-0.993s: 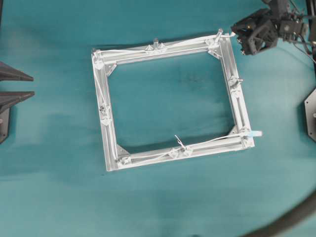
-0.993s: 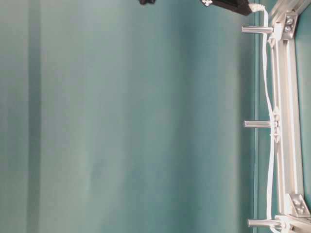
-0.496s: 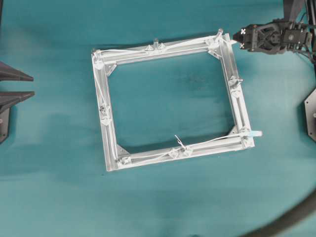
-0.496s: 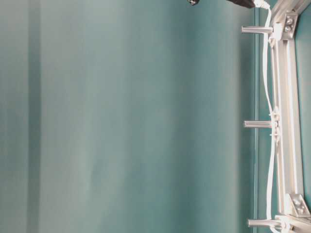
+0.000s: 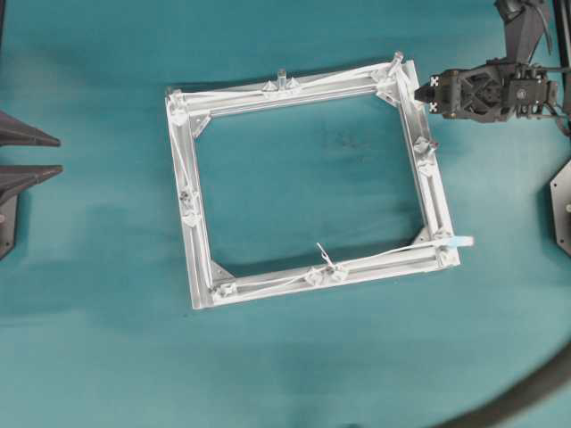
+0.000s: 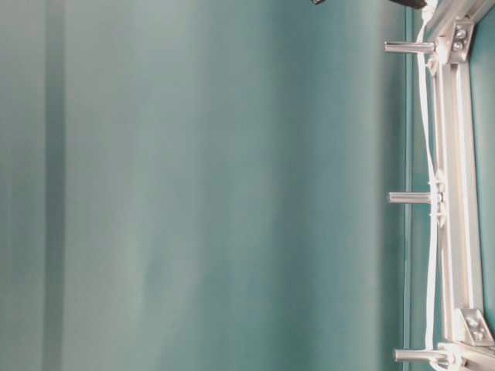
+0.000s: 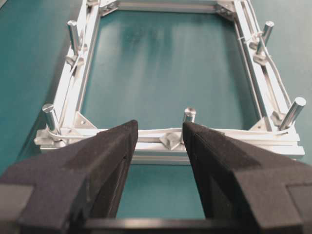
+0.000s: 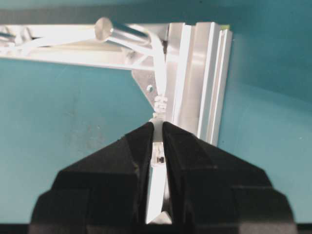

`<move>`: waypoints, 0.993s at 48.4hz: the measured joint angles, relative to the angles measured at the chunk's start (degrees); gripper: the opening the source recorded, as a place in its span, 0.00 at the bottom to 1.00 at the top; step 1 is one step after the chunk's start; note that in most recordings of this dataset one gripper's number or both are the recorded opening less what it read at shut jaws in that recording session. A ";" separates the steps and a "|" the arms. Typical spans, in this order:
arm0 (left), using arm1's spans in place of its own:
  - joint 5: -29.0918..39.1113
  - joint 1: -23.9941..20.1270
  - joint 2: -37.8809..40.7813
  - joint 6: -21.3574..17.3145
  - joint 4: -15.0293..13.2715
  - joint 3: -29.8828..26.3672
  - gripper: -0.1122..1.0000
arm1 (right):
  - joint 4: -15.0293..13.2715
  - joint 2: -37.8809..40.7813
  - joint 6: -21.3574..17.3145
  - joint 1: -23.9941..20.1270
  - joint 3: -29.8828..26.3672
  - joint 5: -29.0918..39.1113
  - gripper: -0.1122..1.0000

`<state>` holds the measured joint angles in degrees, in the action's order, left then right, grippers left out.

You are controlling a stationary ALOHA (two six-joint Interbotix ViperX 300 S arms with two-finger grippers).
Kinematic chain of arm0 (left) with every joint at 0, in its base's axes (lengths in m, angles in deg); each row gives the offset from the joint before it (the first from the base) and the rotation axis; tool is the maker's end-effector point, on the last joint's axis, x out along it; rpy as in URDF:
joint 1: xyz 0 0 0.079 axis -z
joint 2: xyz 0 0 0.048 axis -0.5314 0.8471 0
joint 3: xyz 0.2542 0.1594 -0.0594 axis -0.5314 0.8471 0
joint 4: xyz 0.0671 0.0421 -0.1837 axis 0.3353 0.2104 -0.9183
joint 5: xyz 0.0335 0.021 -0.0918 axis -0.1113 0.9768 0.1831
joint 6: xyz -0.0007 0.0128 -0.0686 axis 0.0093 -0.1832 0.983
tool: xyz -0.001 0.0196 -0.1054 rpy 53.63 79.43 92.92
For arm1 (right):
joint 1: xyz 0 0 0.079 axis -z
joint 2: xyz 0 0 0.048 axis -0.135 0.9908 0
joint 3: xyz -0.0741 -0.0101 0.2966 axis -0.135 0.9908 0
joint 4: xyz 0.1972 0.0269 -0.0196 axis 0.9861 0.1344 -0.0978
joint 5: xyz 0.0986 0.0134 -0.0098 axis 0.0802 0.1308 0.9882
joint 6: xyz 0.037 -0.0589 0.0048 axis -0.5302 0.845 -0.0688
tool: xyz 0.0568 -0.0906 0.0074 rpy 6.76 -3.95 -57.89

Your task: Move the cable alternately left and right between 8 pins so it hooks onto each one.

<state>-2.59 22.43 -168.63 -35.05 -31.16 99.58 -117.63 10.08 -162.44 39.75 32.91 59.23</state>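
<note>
The white cable (image 5: 332,80) runs around the rectangular aluminium frame (image 5: 437,209), hooked past several upright pins (image 5: 281,75). Its pale blue tab end (image 5: 459,242) lies at the near right corner, and a small knot (image 5: 323,256) sits on the near bar. My right gripper (image 5: 431,92) is just right of the far right corner. In the right wrist view the right gripper (image 8: 158,129) is shut on the cable's (image 8: 159,73) other end, just below the corner pin (image 8: 117,30). My left gripper (image 7: 160,131) is open and empty, short of the frame's left bar and its pin (image 7: 189,117).
The left gripper (image 5: 36,153) hovers at the table's left edge, well away from the frame. A thick dark hose (image 5: 526,392) curves across the near right corner. The table-level view shows three pins (image 6: 408,198) with the cable (image 6: 424,116) strung along them.
My right gripper has turned and shifted toward the frame's right bar, drawing the cable end round the far right corner pin. The left gripper stays still.
</note>
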 measured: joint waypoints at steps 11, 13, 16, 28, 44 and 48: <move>0.00 0.00 0.09 0.00 0.00 0.00 0.59 | -0.70 0.00 -0.18 -0.09 -0.09 0.18 0.30; 0.00 0.00 0.00 0.00 0.00 0.00 0.59 | -0.70 0.09 -0.26 -0.35 -0.09 0.44 0.41; 0.00 0.00 0.00 0.00 0.00 0.00 0.59 | -0.70 0.00 -0.26 -0.70 -0.09 0.97 0.58; 0.00 0.09 0.00 0.00 0.00 0.00 0.59 | -0.79 -0.97 -0.26 -0.62 0.00 1.85 0.71; 0.00 0.00 0.00 0.00 0.00 0.00 0.59 | -0.88 -11.69 -0.26 -0.70 4.48 4.92 0.72; 0.00 0.00 0.09 0.00 0.00 0.00 0.59 | -0.88 -15.64 -0.26 -0.62 5.01 5.63 0.71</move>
<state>-2.59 22.43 -168.54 -35.05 -31.16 99.58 -118.51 -5.56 -162.71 39.14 37.92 64.85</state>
